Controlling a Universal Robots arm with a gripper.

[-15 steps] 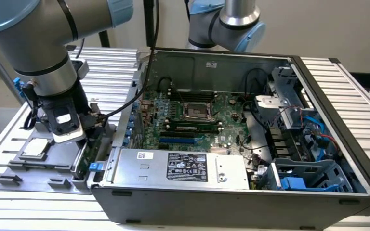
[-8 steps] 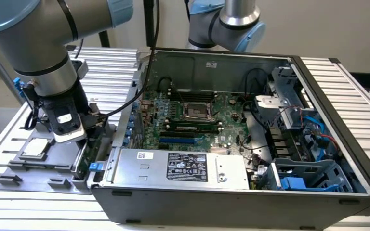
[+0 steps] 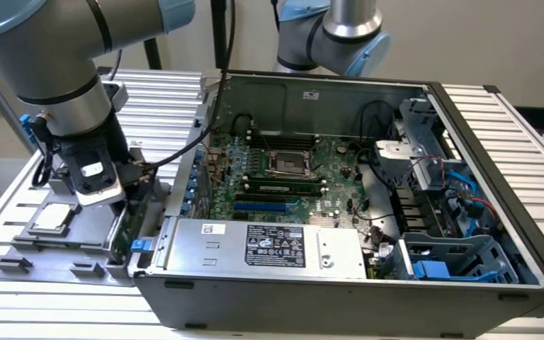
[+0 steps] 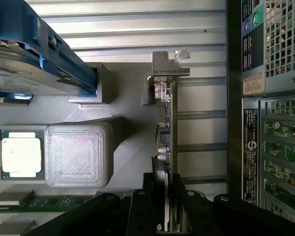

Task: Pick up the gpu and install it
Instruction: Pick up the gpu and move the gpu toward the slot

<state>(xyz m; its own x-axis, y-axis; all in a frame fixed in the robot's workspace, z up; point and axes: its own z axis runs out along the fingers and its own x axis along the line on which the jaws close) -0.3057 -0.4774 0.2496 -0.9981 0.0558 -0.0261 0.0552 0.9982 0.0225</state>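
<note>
The gpu point(image 4: 168, 123) stands on edge, a thin green card with a silver end bracket point(image 4: 169, 69), in the grey parts holder point(image 4: 132, 147) beside the open computer case point(image 3: 348, 304). My gripper point(image 4: 168, 196) straddles the card's middle, a black finger point(image 4: 155, 189) pressed against each face, so it is shut on the card. In the exterior view my gripper point(image 3: 102, 202) points down over the holder at that view's left, with the card's green edge point(image 3: 119, 225) just below it. Whether the card has left its slot I cannot tell.
On the holder lie a square silver CPU chip point(image 4: 20, 155), a hard drive in a blue frame point(image 4: 34, 54) and a memory stick point(image 4: 39, 200). The case wall point(image 4: 236, 98) rises close beside the card. Inside, the motherboard point(image 3: 282, 170) shows blue slots point(image 3: 267, 207). A second arm point(image 3: 338, 35) stands behind.
</note>
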